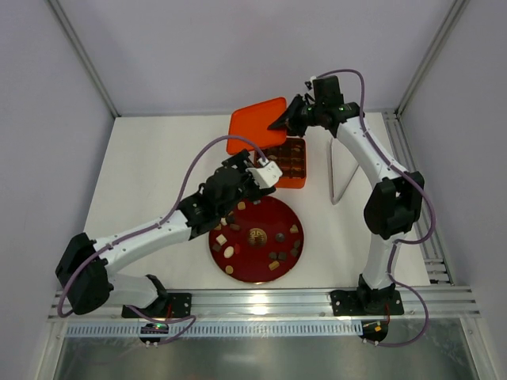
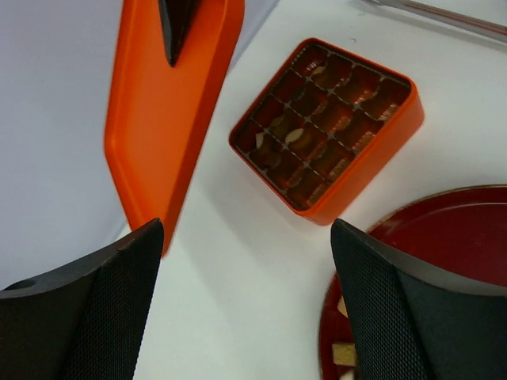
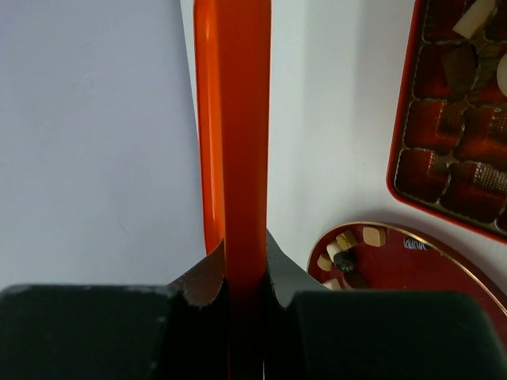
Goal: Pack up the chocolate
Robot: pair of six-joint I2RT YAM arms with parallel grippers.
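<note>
Several small chocolates (image 1: 274, 257), brown, tan and cream, lie on the dark red plate (image 1: 265, 215); some also show in the right wrist view (image 3: 347, 241). The orange gridded tray (image 1: 288, 163) beside the plate holds a few pieces (image 2: 296, 136) in its cells. My right gripper (image 1: 287, 119) is shut on the edge of the orange lid (image 1: 255, 123) and holds it tilted up behind the tray; the right wrist view shows the lid (image 3: 234, 119) edge-on in the gripper (image 3: 245, 261). My left gripper (image 1: 265, 174) is open and empty (image 2: 245, 301) over the table between plate and tray.
A thin bent metal rod (image 1: 341, 170) stands on the table right of the tray. White walls close the back and sides. The plate's gold emblem (image 1: 257, 235) sits at its middle. The plate rim (image 2: 444, 207) shows partly behind the right finger in the left wrist view.
</note>
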